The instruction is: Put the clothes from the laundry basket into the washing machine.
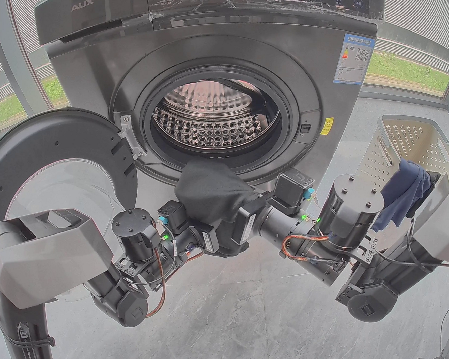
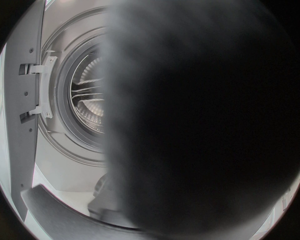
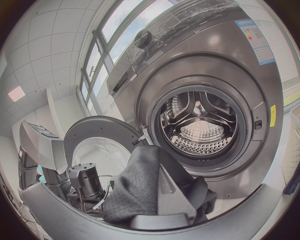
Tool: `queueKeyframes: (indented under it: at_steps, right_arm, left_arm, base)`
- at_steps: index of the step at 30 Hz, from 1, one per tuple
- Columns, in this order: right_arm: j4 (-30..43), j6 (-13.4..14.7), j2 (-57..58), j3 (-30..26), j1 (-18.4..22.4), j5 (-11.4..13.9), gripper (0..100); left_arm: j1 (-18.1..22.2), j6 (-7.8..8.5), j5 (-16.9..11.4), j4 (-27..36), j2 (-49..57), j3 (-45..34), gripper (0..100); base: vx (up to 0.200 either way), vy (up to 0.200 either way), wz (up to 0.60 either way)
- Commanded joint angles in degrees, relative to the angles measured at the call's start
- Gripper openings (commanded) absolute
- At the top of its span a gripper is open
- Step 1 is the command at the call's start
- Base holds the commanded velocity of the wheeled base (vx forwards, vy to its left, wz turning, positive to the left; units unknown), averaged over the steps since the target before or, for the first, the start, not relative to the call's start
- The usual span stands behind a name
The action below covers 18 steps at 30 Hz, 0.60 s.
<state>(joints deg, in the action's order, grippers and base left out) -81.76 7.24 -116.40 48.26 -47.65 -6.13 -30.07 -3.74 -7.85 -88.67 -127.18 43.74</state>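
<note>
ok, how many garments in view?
2: black garment bunched at the arm ends, before the washing machine; blue garment draped over the laundry basket rim. More may hide inside it.

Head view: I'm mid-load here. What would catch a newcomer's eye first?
First the black garment, bunched up just below the open mouth of the washing machine and not yet inside. Behind it the shiny drum looks empty, with the door swung wide to the robot's left. On the right, a blue garment hangs over the rim of the laundry basket.
</note>
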Motion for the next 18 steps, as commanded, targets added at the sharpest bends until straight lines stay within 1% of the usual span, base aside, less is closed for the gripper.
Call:
queueKeyframes:
  at_steps: [1,3,5,6,8,12,18]
  right_arm:
    - [-0.1,0.5,0.2,-1.7,1.7,-0.1,0]
    - [-0.1,0.5,0.5,-2.4,2.7,-0.1,0]
    - [-0.1,0.5,0.6,-2.5,2.9,-0.1,0]
    - [0.0,0.6,0.5,-3.2,5.1,-0.1,0]
    - [0.0,0.7,0.1,-3.5,6.3,-0.4,0]
    - [0.1,1.2,-0.1,-4.2,6.7,-0.7,0]
    - [0.3,1.5,-1.1,-7.6,8.4,-1.2,0]
  left_arm:
    - [0.4,-0.74,1.1,-0.1,0.2,0.5,0]
    - [0.7,-0.83,1.2,0.0,0.5,0.6,0]
    - [0.7,-0.83,1.2,-0.1,0.5,0.6,0]
    - [0.8,-1.27,1.2,-0.1,1.2,0.5,0]
    - [0.7,-1.53,1.2,-0.1,1.9,0.0,0]
    - [0.7,-1.53,1.3,-0.1,3.3,-0.3,0]
    - [0.8,-1.71,1.3,-0.1,6.3,-1.4,0]
  base:
    - [0.0,0.0,0.0]
    - [0.0,0.0,0.0]
    - [0.0,0.0,0.0]
    - [0.0,0.0,0.0]
    - [0.0,0.0,0.0]
    - [0.0,0.0,0.0]
    - [0.0,0.0,0.0]
